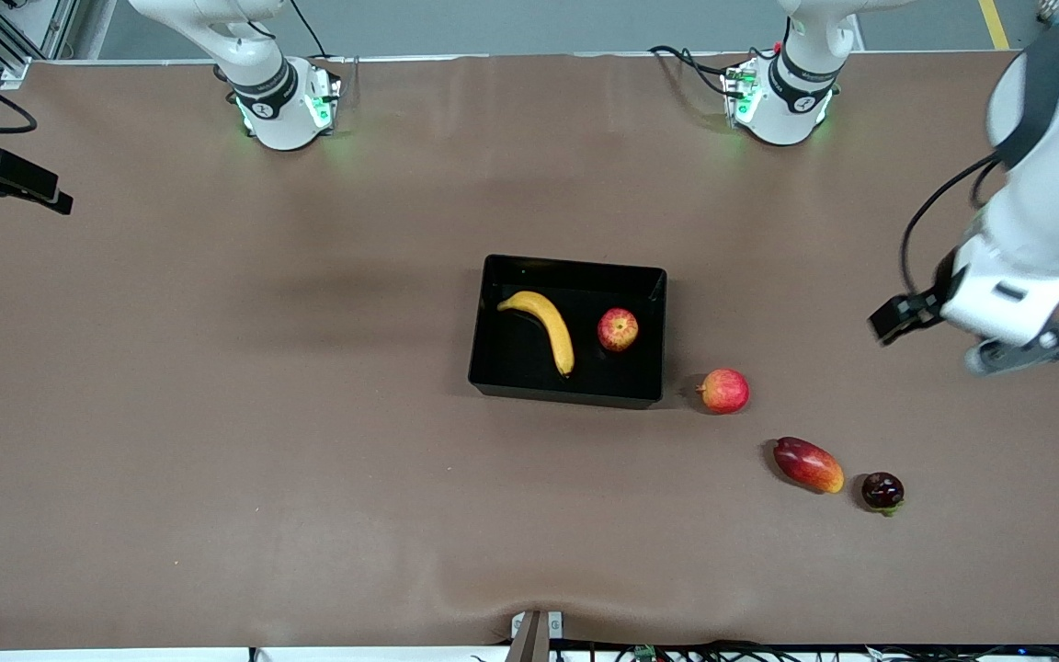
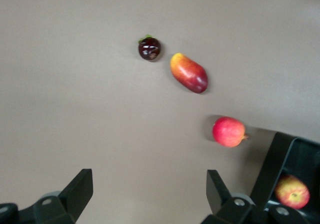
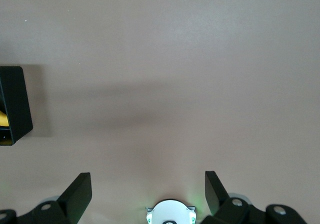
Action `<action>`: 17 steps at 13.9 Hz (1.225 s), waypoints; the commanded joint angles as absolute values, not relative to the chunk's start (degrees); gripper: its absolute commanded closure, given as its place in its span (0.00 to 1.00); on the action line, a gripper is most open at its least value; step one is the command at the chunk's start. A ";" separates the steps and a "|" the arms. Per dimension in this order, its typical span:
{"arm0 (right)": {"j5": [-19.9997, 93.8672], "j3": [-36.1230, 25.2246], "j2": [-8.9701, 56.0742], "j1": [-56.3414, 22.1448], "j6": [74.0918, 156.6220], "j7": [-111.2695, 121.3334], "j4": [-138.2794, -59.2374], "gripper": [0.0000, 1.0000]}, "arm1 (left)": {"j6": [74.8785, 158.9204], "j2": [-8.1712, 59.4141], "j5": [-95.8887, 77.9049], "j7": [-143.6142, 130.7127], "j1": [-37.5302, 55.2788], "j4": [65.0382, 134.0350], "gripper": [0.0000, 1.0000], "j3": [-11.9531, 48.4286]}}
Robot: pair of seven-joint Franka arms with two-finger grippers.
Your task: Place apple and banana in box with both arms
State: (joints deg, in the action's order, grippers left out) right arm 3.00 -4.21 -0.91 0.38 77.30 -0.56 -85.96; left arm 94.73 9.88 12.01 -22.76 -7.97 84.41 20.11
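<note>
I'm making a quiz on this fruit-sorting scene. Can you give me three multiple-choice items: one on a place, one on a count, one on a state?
1. Where is the banana?
A. In the box
B. On the table beside the mango
C. In a gripper

2. How many fruits lie on the table outside the box?
A. One
B. Three
C. Five

3. How is the left gripper?
A. Shut on the apple
B. Shut and empty
C. Open and empty

Answers: 1 A, it lies in the box beside the apple. 2 B, a pinkish round fruit, a mango and a dark fruit. 3 C, its fingers stand apart over bare table.
</note>
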 commanded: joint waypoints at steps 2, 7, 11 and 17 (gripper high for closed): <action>3.60 -3.96 -0.70 0.62 76.99 -0.97 -84.81 0.00 | 94.31 2.92 9.15 -18.37 -8.79 90.25 0.00 19.60; 3.60 -3.96 -0.70 0.61 76.64 -0.97 -84.81 0.00 | 90.19 -3.86 6.42 -12.57 -1.59 94.40 0.00 8.45; 3.69 -4.04 -0.70 0.71 76.55 -1.05 -84.90 0.00 | 88.77 -4.57 4.93 -12.39 -1.67 93.61 0.00 8.00; 3.69 -4.04 -0.70 0.88 76.46 -1.05 -84.99 0.00 | 87.19 -3.08 3.08 -12.48 -2.20 89.57 0.00 8.09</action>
